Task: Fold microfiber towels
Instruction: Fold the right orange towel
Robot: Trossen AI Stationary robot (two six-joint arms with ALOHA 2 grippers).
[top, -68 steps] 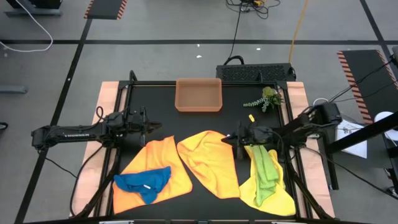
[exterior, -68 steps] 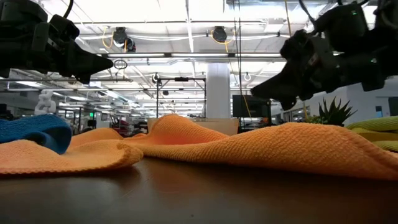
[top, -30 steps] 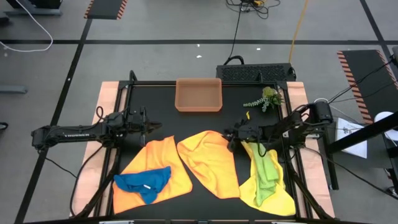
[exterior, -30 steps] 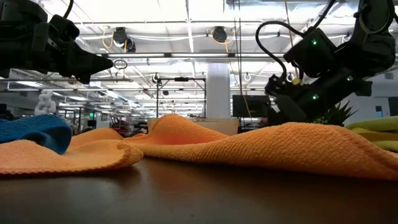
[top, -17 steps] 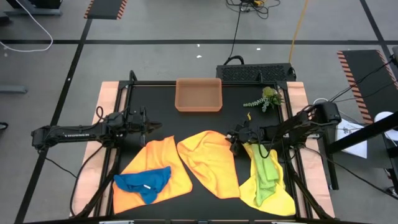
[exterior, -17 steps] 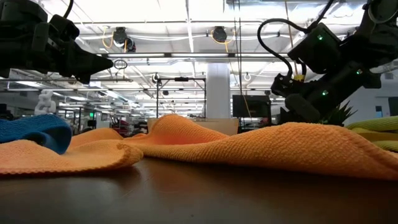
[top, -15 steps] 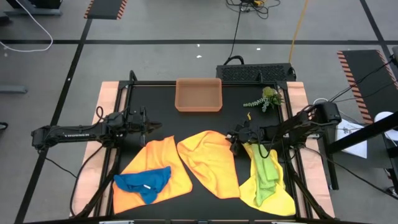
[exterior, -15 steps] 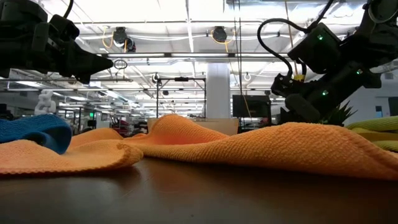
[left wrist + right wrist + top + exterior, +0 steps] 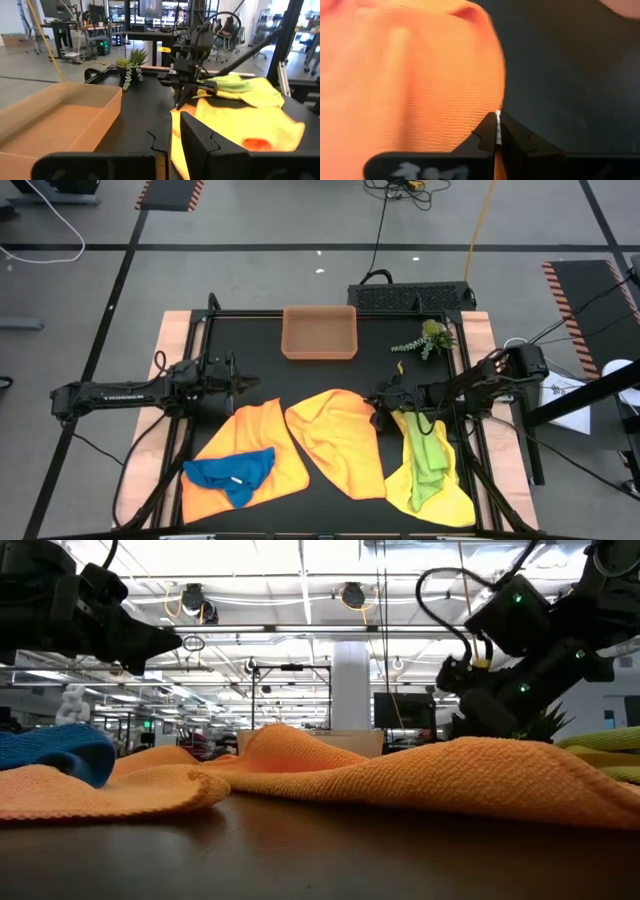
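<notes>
While the left arm waits over the table's left side, the right gripper (image 9: 377,412) is brought down at the right edge of the middle yellow towel (image 9: 338,442), and its jaws are pressed together on that edge. From the right wrist view, a thin fold of the cloth (image 9: 410,85) is seen caught between the two dark fingers (image 9: 520,137), with the bulk of the towel spread out ahead and to one side and bare black table (image 9: 570,75) on the other. In the low view the gripper (image 9: 470,718) is seen low behind the raised fold of the towel.

The left gripper (image 9: 250,383) is held above bare table, just off the far corner of the orange towel (image 9: 262,445); its jaws are nearly closed and nothing is held. A blue towel (image 9: 232,472) is bunched on top of the orange one. On the right, a lime green towel (image 9: 427,455) is draped over a second yellow towel (image 9: 445,498). A tray (image 9: 319,333) and a plant sprig (image 9: 425,340) are left at the far side.
</notes>
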